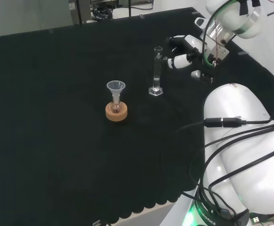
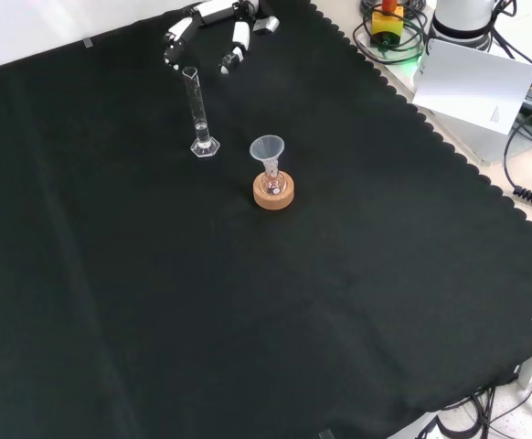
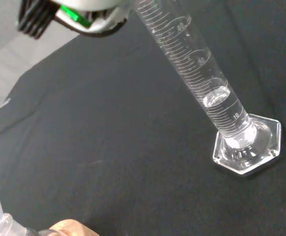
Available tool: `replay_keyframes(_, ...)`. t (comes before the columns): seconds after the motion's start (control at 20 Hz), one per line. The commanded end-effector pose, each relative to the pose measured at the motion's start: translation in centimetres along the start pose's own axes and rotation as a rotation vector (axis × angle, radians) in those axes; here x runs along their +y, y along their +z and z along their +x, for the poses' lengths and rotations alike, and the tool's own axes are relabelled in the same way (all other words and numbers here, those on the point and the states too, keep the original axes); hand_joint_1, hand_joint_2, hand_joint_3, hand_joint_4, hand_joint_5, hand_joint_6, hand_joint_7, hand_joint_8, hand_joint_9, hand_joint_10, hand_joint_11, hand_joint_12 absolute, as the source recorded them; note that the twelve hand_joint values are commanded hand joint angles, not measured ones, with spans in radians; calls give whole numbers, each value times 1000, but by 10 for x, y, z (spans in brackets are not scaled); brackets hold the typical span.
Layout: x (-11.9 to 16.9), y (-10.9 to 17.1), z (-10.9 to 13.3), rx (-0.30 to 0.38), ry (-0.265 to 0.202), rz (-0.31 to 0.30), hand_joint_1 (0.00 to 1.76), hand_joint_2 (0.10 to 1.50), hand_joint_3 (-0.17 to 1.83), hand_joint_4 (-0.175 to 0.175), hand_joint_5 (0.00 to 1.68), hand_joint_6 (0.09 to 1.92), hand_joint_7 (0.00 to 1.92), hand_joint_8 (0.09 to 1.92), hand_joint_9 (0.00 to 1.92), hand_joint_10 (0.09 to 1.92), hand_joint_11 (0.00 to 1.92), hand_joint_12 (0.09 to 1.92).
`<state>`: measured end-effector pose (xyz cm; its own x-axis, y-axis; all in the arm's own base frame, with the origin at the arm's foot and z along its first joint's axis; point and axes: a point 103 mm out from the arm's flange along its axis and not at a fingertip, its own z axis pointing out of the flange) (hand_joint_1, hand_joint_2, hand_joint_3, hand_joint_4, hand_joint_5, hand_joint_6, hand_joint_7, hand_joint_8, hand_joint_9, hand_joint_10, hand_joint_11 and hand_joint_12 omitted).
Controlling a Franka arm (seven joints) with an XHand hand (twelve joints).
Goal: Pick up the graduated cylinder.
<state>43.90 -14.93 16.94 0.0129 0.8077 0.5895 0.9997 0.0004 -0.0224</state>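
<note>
Graduated cylinder stands upright, open cloth around, hand spread beside it.

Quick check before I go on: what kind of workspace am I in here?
Likely a lab test bench: a black cloth carrying a graduated cylinder, a funnel in a small flask on a cork ring, with cables beside it.

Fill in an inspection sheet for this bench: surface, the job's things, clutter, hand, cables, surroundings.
Surface: black cloth, scalloped edge, flat.
Job's things: graduated cylinder upright on its hexagonal base, a little clear liquid at the bottom, not yet held.
Clutter: small flask with a funnel on a cork ring, beside the cylinder.
Hand: hand open, fingers near the cylinder's top, apart from it.
Cables: black cables over the arm's links; more off the cloth in the front view.
Surroundings: white sheet beyond the cloth.
</note>
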Motion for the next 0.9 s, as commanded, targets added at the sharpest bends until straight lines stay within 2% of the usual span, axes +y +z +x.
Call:
replay_keyframes(0.05, 5, 15, -14, 73, -34, 9, 950, 613, 624, -50, 511, 87, 336, 643, 560, 566, 251, 1348)
replay_keyframes(0.3, 12, 29, -24, 115, -44, 15, 988, 615, 635, -49, 515, 87, 340, 646, 574, 566, 264, 1345)
replay_keyframes(0.9, 27, 55, -40, 249, -107, 31, 998, 605, 665, -48, 556, 87, 443, 655, 688, 550, 363, 1321)
